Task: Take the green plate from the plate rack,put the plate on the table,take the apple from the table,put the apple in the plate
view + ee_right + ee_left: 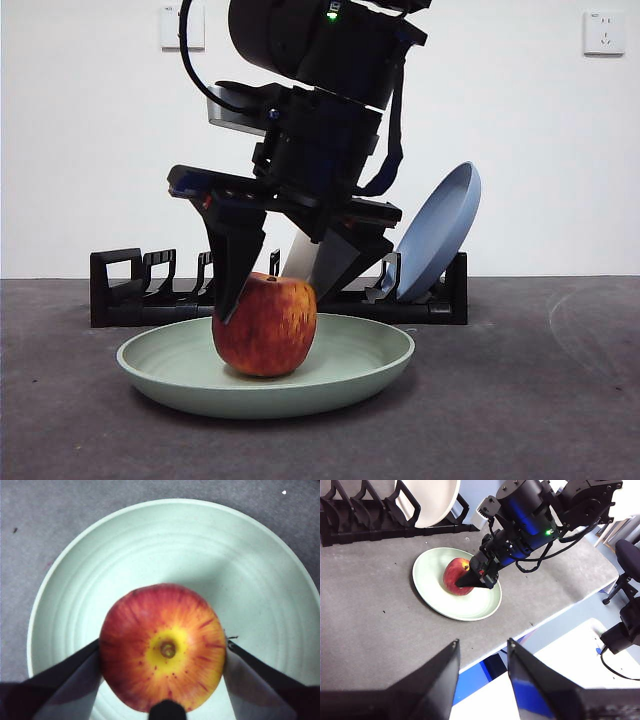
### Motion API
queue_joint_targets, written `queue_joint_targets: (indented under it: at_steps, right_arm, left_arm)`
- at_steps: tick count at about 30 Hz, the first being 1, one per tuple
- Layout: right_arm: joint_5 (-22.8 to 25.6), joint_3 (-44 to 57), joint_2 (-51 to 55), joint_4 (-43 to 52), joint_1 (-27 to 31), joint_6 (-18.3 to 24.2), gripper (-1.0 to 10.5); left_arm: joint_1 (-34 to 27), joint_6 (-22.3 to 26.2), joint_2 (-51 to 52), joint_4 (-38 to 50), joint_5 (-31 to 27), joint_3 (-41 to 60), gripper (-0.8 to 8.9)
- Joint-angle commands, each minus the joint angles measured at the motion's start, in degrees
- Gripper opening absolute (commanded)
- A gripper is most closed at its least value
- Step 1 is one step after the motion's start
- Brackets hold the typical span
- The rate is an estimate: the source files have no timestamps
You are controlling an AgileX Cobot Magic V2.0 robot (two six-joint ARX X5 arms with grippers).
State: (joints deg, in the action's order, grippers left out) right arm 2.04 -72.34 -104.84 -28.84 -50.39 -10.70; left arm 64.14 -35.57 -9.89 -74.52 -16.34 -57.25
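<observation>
The red apple (265,330) sits upright in the middle of the pale green plate (370,365), which lies flat on the dark grey table (540,400) in front of the black plate rack (130,290). My right gripper (272,300) comes down from above, and its two jaws press the apple's opposite sides. The right wrist view shows the apple (162,647) stem-up between the jaws, over the plate (150,540). My left gripper (483,642) is open and empty, high above the table's front edge, and looks down on the plate (437,597), the apple (456,576) and the right gripper (470,580).
A blue plate (440,230) leans in the rack's right end, behind the arm. A cream-white plate (432,500) stands in the rack (350,525) in the left wrist view. The table's front edge (530,625) lies close to the green plate.
</observation>
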Motion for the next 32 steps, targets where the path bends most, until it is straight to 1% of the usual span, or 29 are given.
queue_joint_targets:
  at_steps: [1, 2, 4, 5, 7, 10, 14, 19, 23, 27, 29, 31, 32]
  right_arm:
    - [-0.15, -0.11, -1.18, 0.04, -0.04, 0.42, 2.8]
    - [-0.17, -0.11, -1.18, 0.02, 0.13, 0.37, 3.7]
    - [-0.13, -0.11, -1.18, -0.04, 0.22, 0.37, 5.0]
    - [-0.13, -0.11, -1.18, -0.04, 0.26, 0.37, 5.4]
    - [-0.13, -0.13, -1.18, -0.04, 0.26, 0.33, 5.7]
    - [-0.17, -0.15, -1.18, -0.09, 0.24, 0.20, 5.7]
    - [-1.79, -0.26, -1.09, -0.87, 0.24, -0.61, 5.7]
    - [-2.03, -3.50, -0.85, -6.01, 0.24, -0.98, 5.7]
    - [-2.03, -10.67, -0.46, -14.10, 0.24, 0.94, 5.7]
    - [-2.01, -19.56, 0.31, -24.24, 0.22, 3.87, 5.7]
    - [-1.99, -23.17, 1.60, -28.44, 0.20, 5.62, 5.6]
    - [-1.18, -24.00, 4.22, -28.74, 0.13, 6.71, 5.4]
    - [-1.07, -23.93, 5.86, -28.50, 0.11, 7.10, 5.1]
  left_arm:
    - [-0.07, -0.44, 0.02, 0.42, -0.17, 0.24, 1.57]
    - [-0.07, -0.44, 0.00, 0.42, -0.17, 0.24, 1.57]
    - [-0.07, -0.44, 0.02, 0.42, -0.20, 0.24, 1.57]
    - [-0.07, -0.44, 0.02, 0.42, -0.20, 0.24, 1.57]
    - [-0.07, -0.44, 0.00, 0.42, -0.17, 0.24, 1.57]
    - [-0.07, -0.44, 0.00, 0.42, -0.17, 0.24, 1.57]
    - [-0.07, -0.44, 0.00, 0.42, -0.17, 0.24, 1.57]
    - [-0.07, -0.87, -0.02, 0.48, -0.17, 0.24, 1.57]
    - [-0.07, -0.85, -0.11, 0.96, -0.66, 0.24, 1.57]
    - [-0.07, -0.79, -0.70, 3.08, -3.10, 0.24, 1.57]
    - [-0.07, -0.13, -1.44, 4.42, -3.23, 0.24, 1.57]
    - [-0.07, 0.35, -2.45, 5.29, -3.26, 0.24, 1.57]
    - [-0.07, 0.50, -3.10, 5.62, -3.52, 0.24, 1.57]
